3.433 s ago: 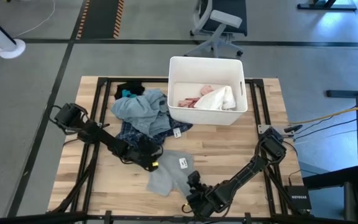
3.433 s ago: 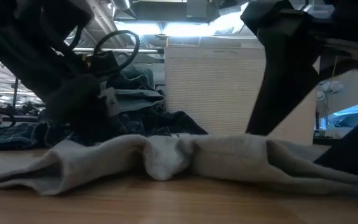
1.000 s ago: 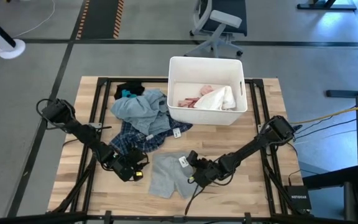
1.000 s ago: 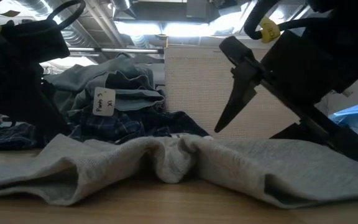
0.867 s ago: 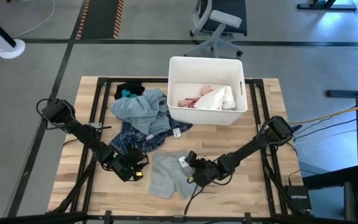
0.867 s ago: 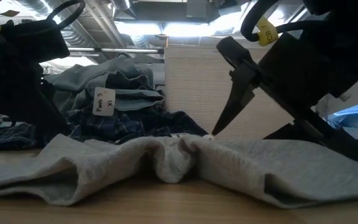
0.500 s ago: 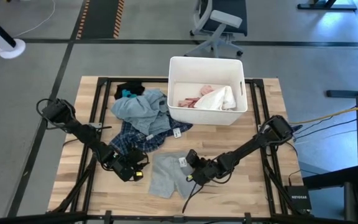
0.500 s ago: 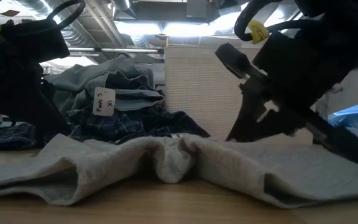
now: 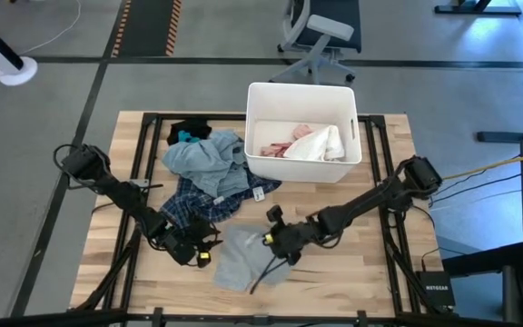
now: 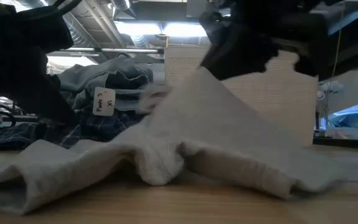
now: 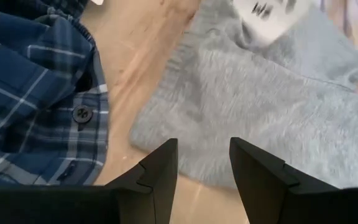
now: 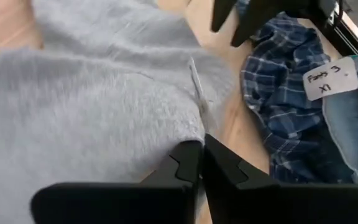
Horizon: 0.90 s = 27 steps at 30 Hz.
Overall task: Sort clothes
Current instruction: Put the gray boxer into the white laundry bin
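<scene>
Pink and white garments [image 9: 305, 143] lie in the white plastic bin [image 9: 303, 98]. Right gripper [image 9: 274, 238] pinches the grey knit garment [image 9: 240, 257] at near centre; left gripper [image 9: 198, 250] stands open beside it. The far-left pile [image 9: 209, 168] remains unsorted.

right tool [image 9: 273, 238] pinching grey garment [image 9: 241, 259], left tool [image 9: 200, 252] beside it

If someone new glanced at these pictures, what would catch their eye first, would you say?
Probably the right gripper, shut on the grey garment and lifting one edge into a peak near the table's front. Behind it stands a white bin holding pink and white clothes, with a pile of blue clothes beside it.
</scene>
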### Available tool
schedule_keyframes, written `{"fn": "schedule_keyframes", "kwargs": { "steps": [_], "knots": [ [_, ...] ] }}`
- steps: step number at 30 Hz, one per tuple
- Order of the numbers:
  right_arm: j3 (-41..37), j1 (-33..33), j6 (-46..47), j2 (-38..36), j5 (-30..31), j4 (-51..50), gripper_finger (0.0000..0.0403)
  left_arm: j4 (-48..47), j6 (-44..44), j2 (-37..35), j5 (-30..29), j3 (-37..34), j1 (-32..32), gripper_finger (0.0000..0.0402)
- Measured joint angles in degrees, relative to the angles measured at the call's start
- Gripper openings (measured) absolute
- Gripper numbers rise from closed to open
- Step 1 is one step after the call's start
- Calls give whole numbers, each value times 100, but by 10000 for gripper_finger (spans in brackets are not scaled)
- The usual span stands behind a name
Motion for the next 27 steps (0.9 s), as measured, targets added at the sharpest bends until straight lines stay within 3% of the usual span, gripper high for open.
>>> {"fn": "schedule_keyframes", "kwargs": {
  "steps": [6,10,14,27],
  "knots": [
    [349,-314,302,0,-216,59,31,83,-156,399,6,1,127,141],
    [489,-504,880,84,-628,154,31,508,-209,845,-4,2,242,141],
    [566,-578,924,221,-647,185,32,987,-178,1155,-43,23,366,141],
    [566,-603,1119,794,-711,1828,35,1137,-117,1275,46,10,395,141]
  ]
}}
